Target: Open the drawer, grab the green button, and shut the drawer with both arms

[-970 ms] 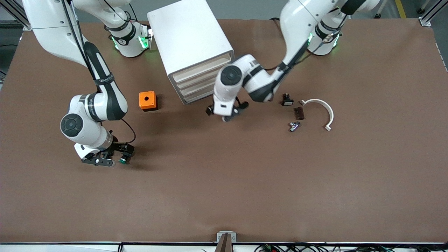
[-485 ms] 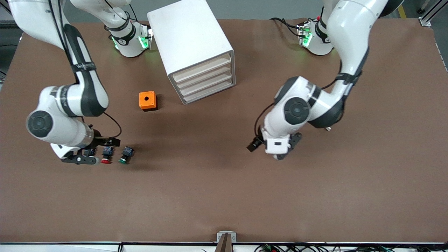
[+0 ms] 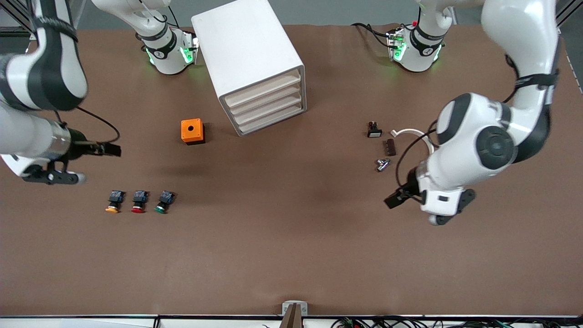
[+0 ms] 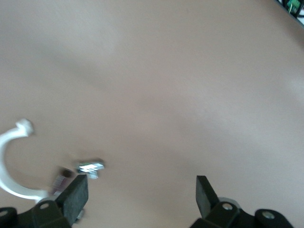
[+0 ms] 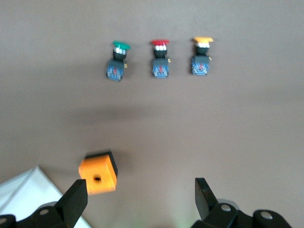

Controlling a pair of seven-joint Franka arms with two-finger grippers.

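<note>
Right gripper (image 3: 75, 161) hangs over bare mat near the right arm's end of the table (image 3: 291, 255), fingers spread wide, nothing btwn them. Just nearer the front camera sits a row of three push buttons lying on their sides, caps toward the camera: yellow-capped button (image 3: 114, 201), red-capped button (image 3: 138, 201), then the green button (image 3: 164, 202), closest of the three to table centre. Green button: round green cap, silver collar, black-and-blue body; small gaps each side, not touching its neighbour. Wide open mat all round the row and toward the front edge.

Orange box (image 3: 192, 131) w/ a round hole on top stands alone, farther from the camera than the buttons. Beside it the white cabinet (image 3: 248, 59) sits angled; all four drawers, incl. the task drawer (image 3: 262, 89), look pushed in flush.

Toward the left arm's end: small black part (image 3: 374, 130), dark brown block (image 3: 390, 147), metal fitting (image 3: 383, 164), white curved clip (image 3: 416, 136), loosely grouped. Left gripper (image 3: 426, 209) hovers over mat near that group, fingers apart & holding nothing.
</note>
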